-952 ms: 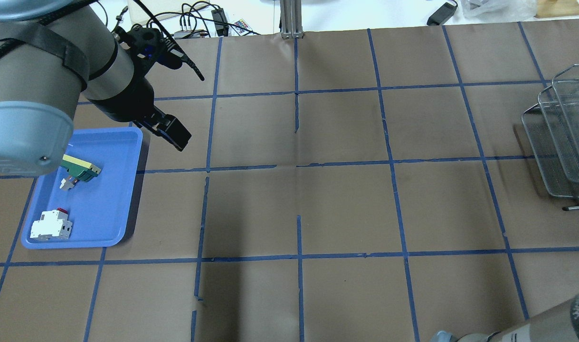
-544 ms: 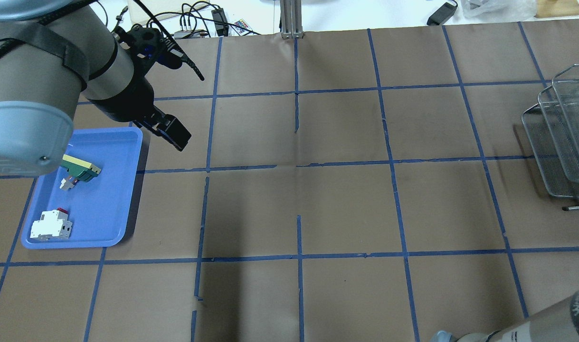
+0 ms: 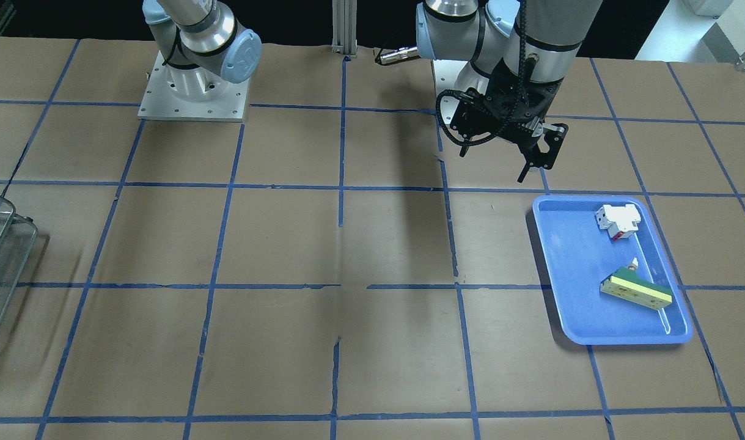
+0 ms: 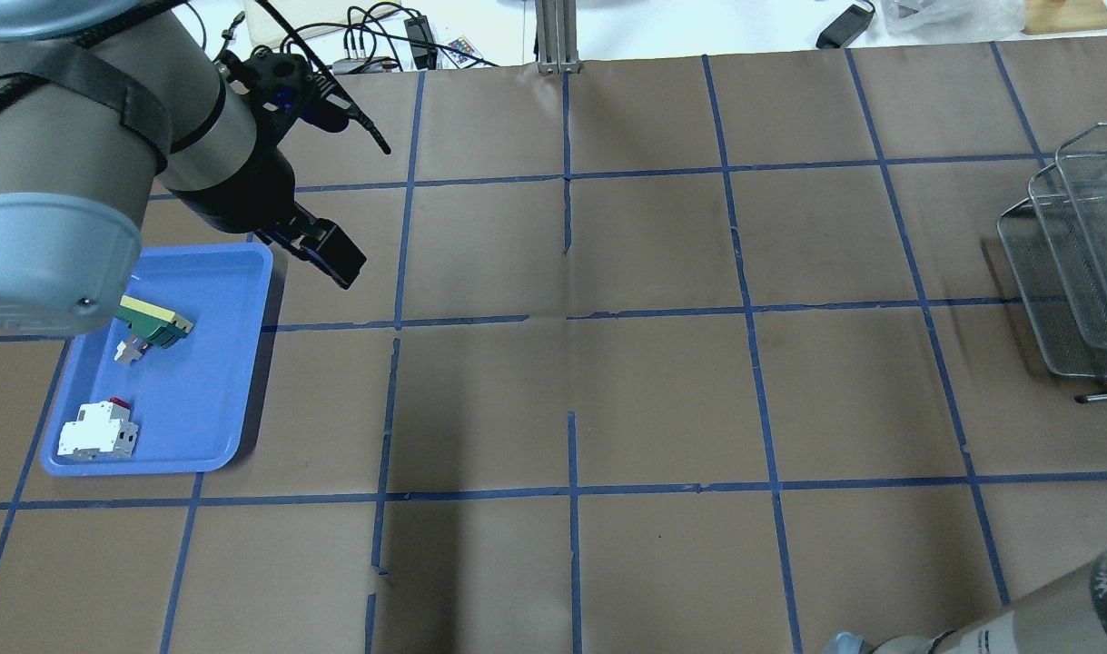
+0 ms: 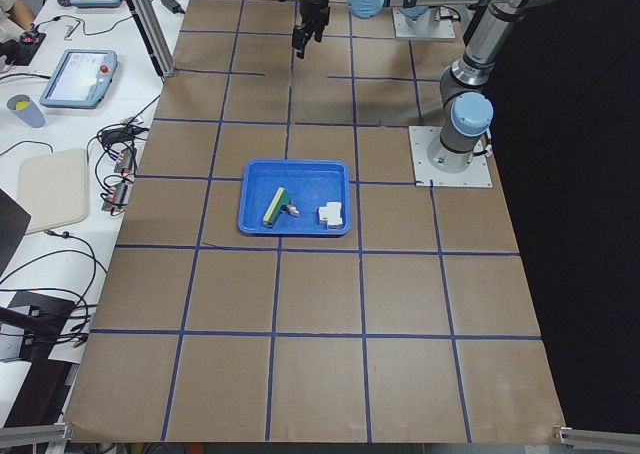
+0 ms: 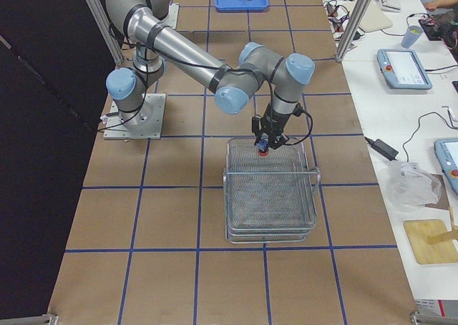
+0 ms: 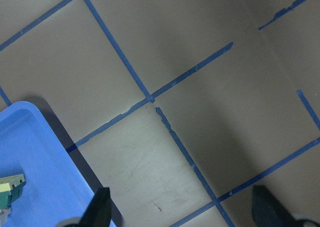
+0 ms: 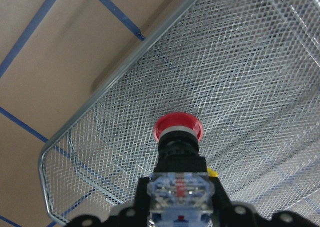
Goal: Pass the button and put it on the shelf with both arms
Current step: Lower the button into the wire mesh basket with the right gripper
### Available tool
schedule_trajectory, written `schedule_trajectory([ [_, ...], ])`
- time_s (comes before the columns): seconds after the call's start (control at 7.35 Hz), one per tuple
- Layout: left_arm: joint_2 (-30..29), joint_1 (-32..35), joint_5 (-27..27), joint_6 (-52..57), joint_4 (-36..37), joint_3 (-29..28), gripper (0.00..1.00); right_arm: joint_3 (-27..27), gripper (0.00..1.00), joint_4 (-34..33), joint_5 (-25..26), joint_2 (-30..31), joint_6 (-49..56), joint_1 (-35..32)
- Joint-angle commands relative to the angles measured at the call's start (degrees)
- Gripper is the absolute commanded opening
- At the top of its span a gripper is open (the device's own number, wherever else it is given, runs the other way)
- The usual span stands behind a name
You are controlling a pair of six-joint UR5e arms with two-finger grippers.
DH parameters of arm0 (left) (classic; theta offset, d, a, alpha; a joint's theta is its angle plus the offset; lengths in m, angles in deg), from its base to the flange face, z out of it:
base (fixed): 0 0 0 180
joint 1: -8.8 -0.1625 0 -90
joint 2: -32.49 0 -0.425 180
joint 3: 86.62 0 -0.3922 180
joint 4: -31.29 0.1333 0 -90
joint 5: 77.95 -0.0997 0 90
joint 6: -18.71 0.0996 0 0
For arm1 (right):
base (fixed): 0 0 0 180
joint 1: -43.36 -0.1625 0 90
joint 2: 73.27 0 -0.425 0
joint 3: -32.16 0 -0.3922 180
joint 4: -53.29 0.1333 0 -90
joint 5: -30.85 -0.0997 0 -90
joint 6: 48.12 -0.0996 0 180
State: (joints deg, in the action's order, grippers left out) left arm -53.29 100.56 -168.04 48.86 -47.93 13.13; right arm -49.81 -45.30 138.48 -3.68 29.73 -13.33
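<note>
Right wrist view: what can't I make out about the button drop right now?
- Right gripper: fingertips hidden behind the button in the right wrist view; too small in exterior right.
- Whether the button touches the mesh: cannot tell, seen only from above.
- Shelf: cut off by the frame edge in overhead and front-facing views.

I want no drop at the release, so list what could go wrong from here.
1. The button, held red head down in the right jaws, hangs inside the rim of the shelf; released here it might fall onto the mesh.
2. Its round body could roll across the mesh once let go.
</note>
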Motion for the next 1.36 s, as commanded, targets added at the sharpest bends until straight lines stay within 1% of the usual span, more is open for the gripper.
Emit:
schedule_trajectory([
  [0.0, 0.0, 0.0, 0.0, 0.0, 0.03, 0.0, 1.0, -0.03, 0.86, 0.15, -0.05, -0.06, 0.02, 0.0],
  [0.14, 0.0, 0.0, 0.0, 0.0, 0.03, 0.0, 1.0, -0.03, 0.95, 0.15, -0.14, 0.03, 0.02, 0.0],
  [0.27, 0.0, 0.0, 0.0, 0.0, 0.03, 0.0, 1.0, 0.06, 1.0, 0.33, -0.14, 0.2, 0.02, 0.0],
  [0.41, 0.0, 0.0, 0.0, 0.0, 0.03, 0.0, 1.0, 0.23, 1.0, 2.68, -0.4, 0.72, -0.07, -0.09],
  [0.54, 0.0, 0.0, 0.0, 0.0, 0.03, 0.0, 1.0, 0.15, 1.0, 3.22, -2.66, 2.38, -0.94, -0.35],
  [0.68, -0.09, 0.0, 0.0, 0.0, 0.03, 0.0, 1.0, -0.46, 1.0, 3.49, -5.64, 6.32, -4.25, -0.79],
  [0.82, -0.09, 0.0, 0.0, 0.0, 0.03, 0.0, 1.0, -0.82, 1.0, 6.02, -8.63, 10.01, -12.03, -3.14],
  [0.95, -0.09, 0.0, 0.0, 0.0, 0.03, 0.0, 1.0, -0.91, 1.0, 11.18, -11.62, 13.35, -22.72, -5.34],
  [1.09, -0.09, 0.0, 0.0, 0.0, 0.03, 0.0, 1.0, -1.43, 1.0, 14.01, -15.39, 16.08, -34.4, -7.97],
  [1.22, -0.18, 0.0, 0.0, 0.0, 0.03, 0.0, 1.0, -2.65, 1.0, 14.13, -15.95, 18.11, -43.83, -12.26],
])
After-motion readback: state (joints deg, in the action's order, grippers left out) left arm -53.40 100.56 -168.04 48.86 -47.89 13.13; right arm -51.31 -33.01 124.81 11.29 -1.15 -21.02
